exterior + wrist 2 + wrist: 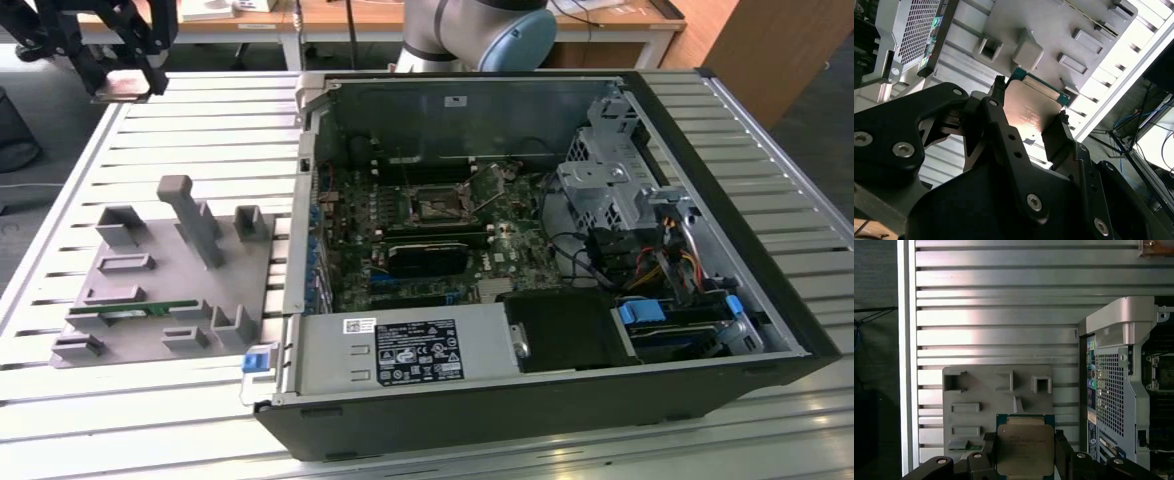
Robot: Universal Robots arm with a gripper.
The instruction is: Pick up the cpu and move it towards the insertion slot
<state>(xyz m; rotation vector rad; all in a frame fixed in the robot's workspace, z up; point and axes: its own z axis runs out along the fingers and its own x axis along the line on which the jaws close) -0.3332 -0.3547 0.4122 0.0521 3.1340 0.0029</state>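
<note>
Silver-topped cpu (1025,449) sits clamped by its edges in your pincer (1029,117), high over the counter (187,110), far from the slot (437,203); light, stiff, slippery, likely fragile underneath.

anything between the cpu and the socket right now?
Nothing visible blocks it. The gripper holds the cpu raised above the slatted table, at the exterior view's far left. The insertion slot lies exposed inside the open case, whose wall rises between them.
</note>
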